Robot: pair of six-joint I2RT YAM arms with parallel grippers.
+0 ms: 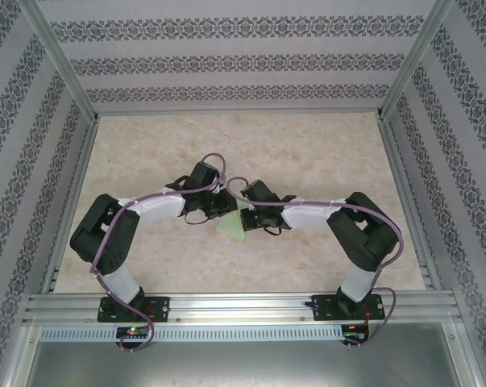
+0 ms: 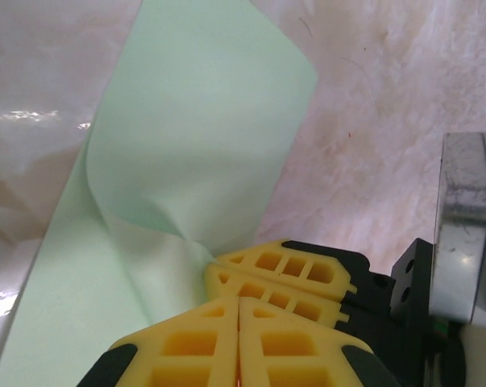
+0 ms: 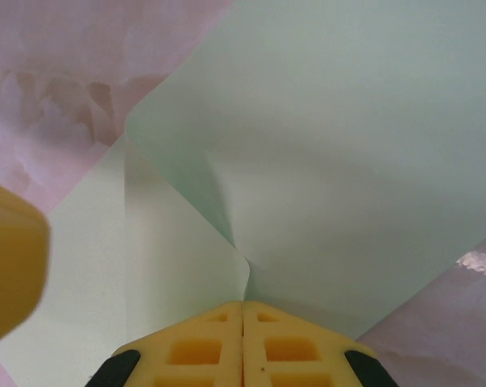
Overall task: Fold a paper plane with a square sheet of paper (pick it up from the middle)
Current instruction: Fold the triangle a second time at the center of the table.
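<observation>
Top external view, widest take: walls (image 1: 226, 64) on three sides, papered in grey ornamental bands, with metal corner posts (image 1: 61, 60). Table (image 1: 323, 153) is pale marbled beige and looks matte from here. The wrist views show the same surface pinkish and glossy, with glare streaks. Aluminium rail (image 1: 243, 305) along the near edge carries both bases. Left arm (image 1: 118, 230) and right arm (image 1: 359, 226) bend inward, wrists meeting near table centre. Square sheet of paper (image 1: 233, 226), pale green, lies just below that meeting point. From above only a small pointed patch shows; the arms cover the rest.

Left wrist view gives the shape: one flap of the sheet curls up off the table and over, the rest lies flat. Left gripper (image 2: 239, 300) has its yellow fingers pressed seam to seam over the flat part; cannot tell if paper sits between them. Right gripper (image 2: 216, 270) crosses just beyond, tips at the root of the curl.

Right wrist view: right gripper (image 3: 243, 305) closed, a raised fold of the sheet running straight into its tips, pinched there. Blurred yellow finger (image 3: 9, 258) of the left gripper at the left edge.
</observation>
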